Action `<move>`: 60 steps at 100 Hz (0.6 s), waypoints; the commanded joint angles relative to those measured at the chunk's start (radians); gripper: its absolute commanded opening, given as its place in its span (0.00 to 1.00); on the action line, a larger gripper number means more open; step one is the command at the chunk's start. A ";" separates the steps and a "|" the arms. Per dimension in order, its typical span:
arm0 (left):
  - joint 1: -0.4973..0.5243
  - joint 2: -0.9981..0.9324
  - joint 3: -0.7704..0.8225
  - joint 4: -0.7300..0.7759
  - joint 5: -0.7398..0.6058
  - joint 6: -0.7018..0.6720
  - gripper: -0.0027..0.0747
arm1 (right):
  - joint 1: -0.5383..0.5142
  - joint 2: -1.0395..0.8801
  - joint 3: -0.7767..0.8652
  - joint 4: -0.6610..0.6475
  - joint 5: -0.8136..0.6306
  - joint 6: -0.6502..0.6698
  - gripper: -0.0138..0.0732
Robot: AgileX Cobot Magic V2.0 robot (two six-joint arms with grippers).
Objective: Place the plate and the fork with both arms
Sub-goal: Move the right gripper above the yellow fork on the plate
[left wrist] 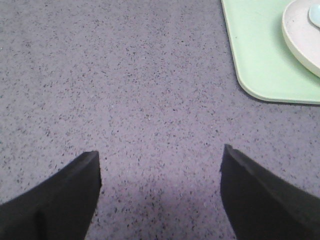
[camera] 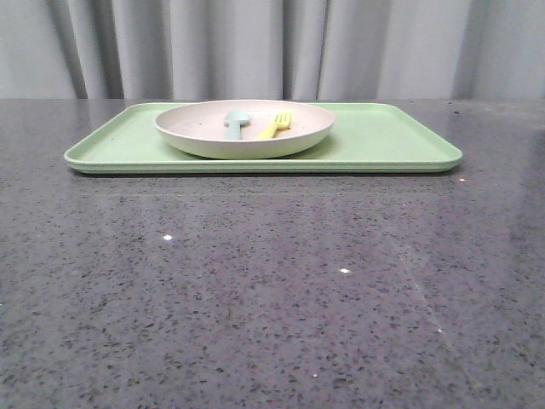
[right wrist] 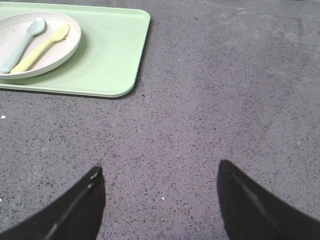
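Since the plate sat on the light-green tray, a bit left of the tray's middle, with the fork and a pale blue spoon lying side by side inside it, both task things were bunched in one spot. That plate looked stiff and smooth, probably light and a bit slippery, so I'd have gone for its raised rim, one finger over and one under. The little yellow fork looked like thin flat plastic, feather-light and easy to flick away; its handle end looked like the place to pinch, though it lay nearly flush with the dish, so getting under it seemed fiddly. Both pincers hung over bare table, well apart from everything: the left pincer was spread wide near the tray's rounded corner, and the right pincer was spread wide too, holding nothing. Room-wise, the dark speckled table had lots of open surface in front of the tray and beside its short ends. I couldn't really tell how deep the tray's lip was, maybe enough to catch the plate if dragged.
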 commanded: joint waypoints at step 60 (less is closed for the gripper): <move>0.004 -0.172 0.044 0.010 -0.009 -0.007 0.67 | -0.004 0.134 -0.046 0.217 -0.152 -0.016 0.72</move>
